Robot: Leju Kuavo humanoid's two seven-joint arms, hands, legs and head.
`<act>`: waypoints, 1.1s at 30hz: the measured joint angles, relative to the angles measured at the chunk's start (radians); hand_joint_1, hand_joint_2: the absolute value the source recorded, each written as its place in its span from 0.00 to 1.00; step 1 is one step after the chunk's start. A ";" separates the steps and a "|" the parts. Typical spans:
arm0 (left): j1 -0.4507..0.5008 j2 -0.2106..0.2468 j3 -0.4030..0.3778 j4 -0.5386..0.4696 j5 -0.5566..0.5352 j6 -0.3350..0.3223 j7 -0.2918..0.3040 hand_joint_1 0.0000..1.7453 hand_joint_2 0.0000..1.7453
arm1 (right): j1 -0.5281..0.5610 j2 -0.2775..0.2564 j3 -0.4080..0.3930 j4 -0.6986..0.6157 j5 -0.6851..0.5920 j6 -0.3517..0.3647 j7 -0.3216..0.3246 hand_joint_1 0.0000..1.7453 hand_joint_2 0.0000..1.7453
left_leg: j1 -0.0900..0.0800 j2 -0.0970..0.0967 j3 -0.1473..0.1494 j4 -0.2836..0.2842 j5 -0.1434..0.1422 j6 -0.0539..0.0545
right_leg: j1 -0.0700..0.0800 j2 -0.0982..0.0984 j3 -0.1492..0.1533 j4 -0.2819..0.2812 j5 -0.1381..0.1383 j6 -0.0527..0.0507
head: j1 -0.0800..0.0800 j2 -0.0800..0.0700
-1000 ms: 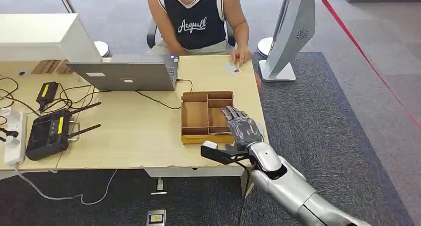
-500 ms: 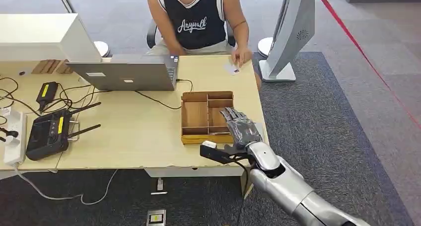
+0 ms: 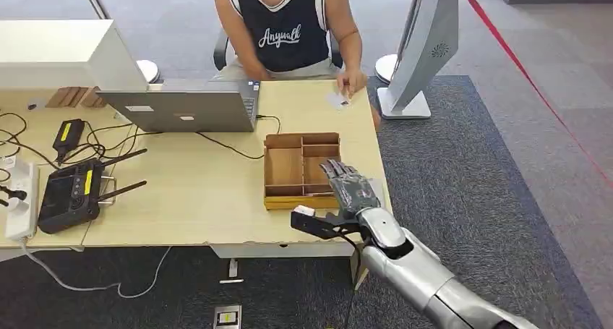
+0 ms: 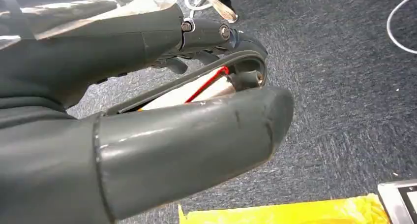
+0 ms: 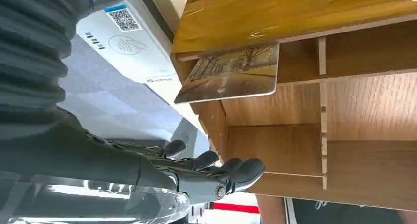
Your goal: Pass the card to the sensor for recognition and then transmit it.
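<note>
While right hand [image 3: 348,185] hovers fingers extended, holding nothing, over wooden tray [image 3: 283,167] near-right compartment, card [image 5: 231,73] leans inside against tray wall; left hand [image 4: 147,115] state unclear.

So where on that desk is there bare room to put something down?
The bare desk between the laptop, black controller and wooden tray is free. The far left is crowded with cables; the robot hand covers the tray's right side.

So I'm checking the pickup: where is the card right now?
In the right wrist view the card leans in a compartment of the wooden box, just beyond the right hand on the table's right side.
</note>
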 joint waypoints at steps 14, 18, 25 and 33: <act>0.000 0.000 -0.002 0.000 0.015 0.004 -0.002 0.00 0.00 | -0.016 0.009 0.005 0.031 -0.029 -0.020 -0.018 1.00 1.00 | 0.000 0.000 0.000 0.000 0.000 0.000 | 0.000 0.000 0.000 0.000 0.000 0.000 | 0.000 0.000; 0.000 0.000 -0.006 0.000 0.016 0.006 -0.002 0.00 0.00 | -0.026 0.012 0.007 0.040 -0.031 -0.029 -0.020 1.00 1.00 | 0.000 0.000 0.000 0.000 0.000 0.000 | 0.000 0.000 0.000 0.000 0.000 0.000 | 0.000 0.000; 0.000 0.000 -0.013 0.000 0.018 0.009 -0.002 0.00 0.00 | -0.035 0.019 0.008 0.054 -0.036 -0.034 -0.026 0.96 1.00 | 0.000 0.000 0.000 0.000 0.000 0.000 | 0.000 0.000 0.000 0.000 0.000 0.000 | 0.000 0.000; 0.000 0.000 -0.016 0.000 0.027 0.011 -0.001 0.00 0.00 | -0.042 0.028 0.011 0.073 -0.044 -0.042 -0.029 1.00 1.00 | 0.000 0.000 0.000 0.000 0.000 0.000 | 0.000 0.000 0.000 0.000 0.000 0.000 | 0.000 0.000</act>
